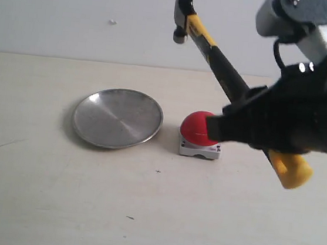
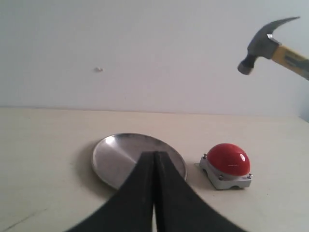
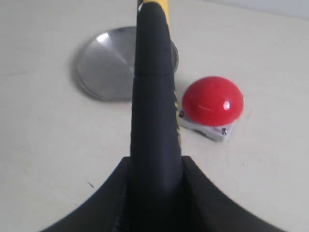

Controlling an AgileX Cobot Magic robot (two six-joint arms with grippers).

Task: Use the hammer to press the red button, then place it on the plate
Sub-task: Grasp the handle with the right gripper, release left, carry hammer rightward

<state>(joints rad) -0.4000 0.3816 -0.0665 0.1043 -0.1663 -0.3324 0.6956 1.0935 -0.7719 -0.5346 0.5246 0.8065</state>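
Hammer (image 1: 218,56) (curved claw) raised; red button (image 1: 197,126) glossy, domed.

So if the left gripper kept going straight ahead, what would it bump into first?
Hard to say: the shut left gripper overlaps the plate in its own wrist view, with the red button off to one side. Its height is unclear, so it might pass over the plate.

Bright, even, diffuse light in all 3 views; pale tabletop (image 1: 53,204) & wall (image 1: 75,12) look slightly washed out. Soft shadow hugs the plate (image 1: 118,118) on its left rim. Small white glare spots on the red button (image 3: 212,100) dome; plate has brushed sheen. Ext. view: right claw (image 1: 231,121) close to lens, blurred. Wrist views: left claw (image 2: 154,162) & hammer (image 3: 153,87) handle dark, soft-focus.
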